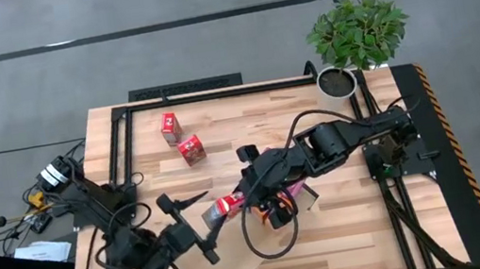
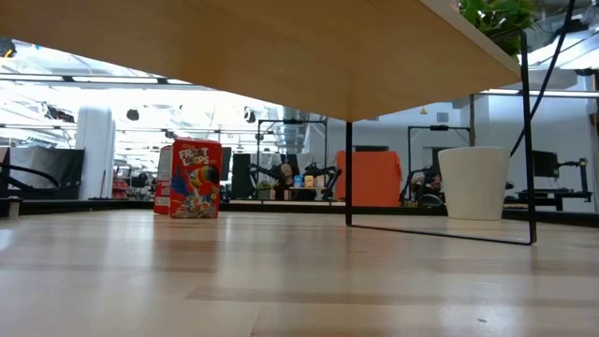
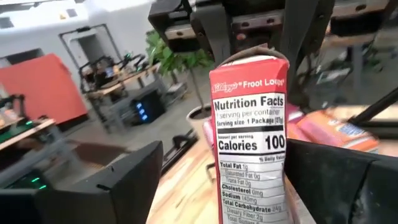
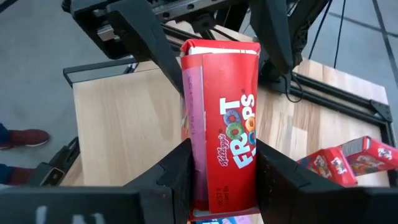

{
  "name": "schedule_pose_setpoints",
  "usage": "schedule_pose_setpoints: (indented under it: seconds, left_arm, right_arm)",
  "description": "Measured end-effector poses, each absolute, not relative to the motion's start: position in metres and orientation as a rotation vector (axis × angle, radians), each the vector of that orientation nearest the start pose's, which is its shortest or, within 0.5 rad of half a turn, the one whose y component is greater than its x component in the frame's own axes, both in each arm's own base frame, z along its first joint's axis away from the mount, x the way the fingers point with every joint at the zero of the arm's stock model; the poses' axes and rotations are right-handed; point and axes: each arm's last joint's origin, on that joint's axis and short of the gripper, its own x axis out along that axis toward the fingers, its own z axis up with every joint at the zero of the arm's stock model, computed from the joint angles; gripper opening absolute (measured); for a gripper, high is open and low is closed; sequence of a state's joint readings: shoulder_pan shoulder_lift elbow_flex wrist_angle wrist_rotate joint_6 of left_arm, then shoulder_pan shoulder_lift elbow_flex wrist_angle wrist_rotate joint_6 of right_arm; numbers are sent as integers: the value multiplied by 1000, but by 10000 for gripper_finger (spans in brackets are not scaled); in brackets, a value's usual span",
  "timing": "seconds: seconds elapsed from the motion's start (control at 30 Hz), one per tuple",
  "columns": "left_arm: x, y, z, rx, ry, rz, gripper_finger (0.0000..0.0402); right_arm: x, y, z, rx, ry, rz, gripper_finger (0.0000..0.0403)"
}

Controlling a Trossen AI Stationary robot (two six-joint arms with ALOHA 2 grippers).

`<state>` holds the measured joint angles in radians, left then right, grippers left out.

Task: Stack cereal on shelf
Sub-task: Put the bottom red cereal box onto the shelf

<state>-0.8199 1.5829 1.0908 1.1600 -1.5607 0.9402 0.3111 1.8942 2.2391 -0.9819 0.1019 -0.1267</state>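
Right claw (image 4: 221,177): you have it clamped on the red cereal box (image 4: 224,124).
Left claw (image 1: 198,225): fingers spread wide beside that box, apparently not touching.

Two black jointed arms, matte and angular. Looped black cables trailing along each. Left claw (image 1: 198,225) and right claw (image 1: 242,198) with flat, dark, wedge-shaped fingers (image 4: 168,180).

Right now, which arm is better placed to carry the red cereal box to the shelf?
The right arm. Its pincer is clamped on both sides of the red Froot Loops box, while the left pincer stands open around the box's other end, gripping nothing.
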Motion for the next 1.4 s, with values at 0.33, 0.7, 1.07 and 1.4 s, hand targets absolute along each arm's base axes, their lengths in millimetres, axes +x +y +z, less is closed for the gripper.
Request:
schedule_pose_setpoints:
  seconds: [0.33, 0.7, 1.07, 1.4]
  left_arm:
    - [218, -242, 384, 191, 67, 645, 313]
    - [181, -243, 419, 108, 31, 546, 313]
    - [173, -230, 432, 97, 27, 545, 313]
    - [175, -233, 429, 139, 39, 544, 313]
  right_arm:
    - [377, 113, 438, -256, 579, 231, 172]
    - [368, 150, 444, -365, 486, 345, 168]
    - [359, 174, 434, -280, 569, 376, 168]
    - [376, 194, 399, -307, 674, 400, 165]
